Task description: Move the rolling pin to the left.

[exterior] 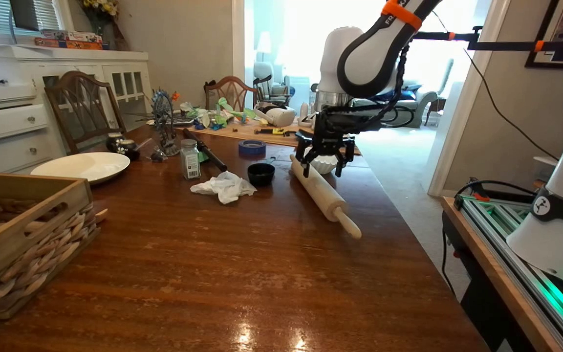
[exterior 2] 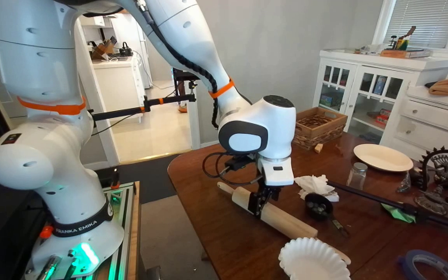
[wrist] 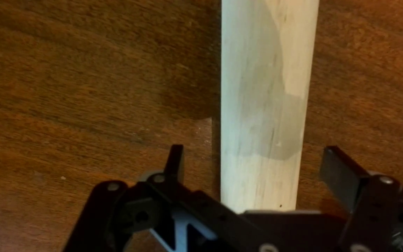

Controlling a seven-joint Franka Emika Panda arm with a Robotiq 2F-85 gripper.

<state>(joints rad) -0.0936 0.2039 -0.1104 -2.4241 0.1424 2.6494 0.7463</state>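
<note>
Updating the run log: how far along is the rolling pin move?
Looks done: positioning; the open hand frames the rolling pin in the wrist view. Seemingly underway: the grasp, unfinished, with gaps on both sides of the rolling pin. Likely remaining: closing, then shifting the rolling pin left; it lies on the table in both exterior views.
</note>
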